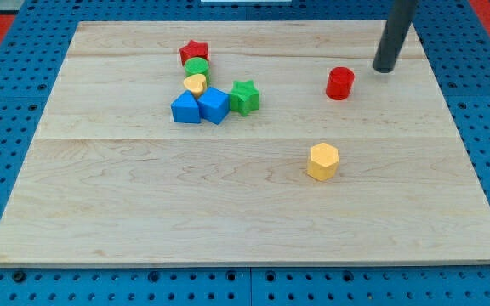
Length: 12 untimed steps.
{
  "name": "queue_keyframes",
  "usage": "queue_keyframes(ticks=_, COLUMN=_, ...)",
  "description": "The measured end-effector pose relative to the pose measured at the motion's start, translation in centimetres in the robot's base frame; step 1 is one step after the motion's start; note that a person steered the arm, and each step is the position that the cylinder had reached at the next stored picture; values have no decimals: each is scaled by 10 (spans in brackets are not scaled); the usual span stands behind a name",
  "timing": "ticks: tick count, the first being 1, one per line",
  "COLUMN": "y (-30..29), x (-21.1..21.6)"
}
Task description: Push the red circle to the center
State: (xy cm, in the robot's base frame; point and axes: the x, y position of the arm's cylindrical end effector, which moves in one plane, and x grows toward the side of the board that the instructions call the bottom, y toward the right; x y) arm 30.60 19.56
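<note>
The red circle (340, 82) stands on the wooden board (245, 195) toward the view's upper right. My tip (385, 69) is just to the view's right of it and slightly higher, with a small gap between them. The rod rises out of the view's top edge.
A cluster sits at the view's upper left: a red star (194, 52), a green circle (196, 66), a yellow block (195, 82), a blue triangle (185, 108), a blue cube (213, 104) and a green star (244, 96). A yellow hexagon (322, 161) lies below the red circle.
</note>
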Motion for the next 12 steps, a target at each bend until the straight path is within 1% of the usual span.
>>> queue_keyframes(ticks=2, y=-8, x=39)
queue_keyframes(ticks=3, y=-13, x=50)
queue_keyframes(ticks=5, y=-9, x=16)
queue_keyframes(ticks=6, y=-9, x=35)
queue_keyframes(ticks=7, y=-9, x=44)
queue_keyframes(ticks=8, y=-9, x=20)
queue_keyframes(ticks=9, y=-15, x=23)
queue_keyframes(ticks=12, y=-66, x=26)
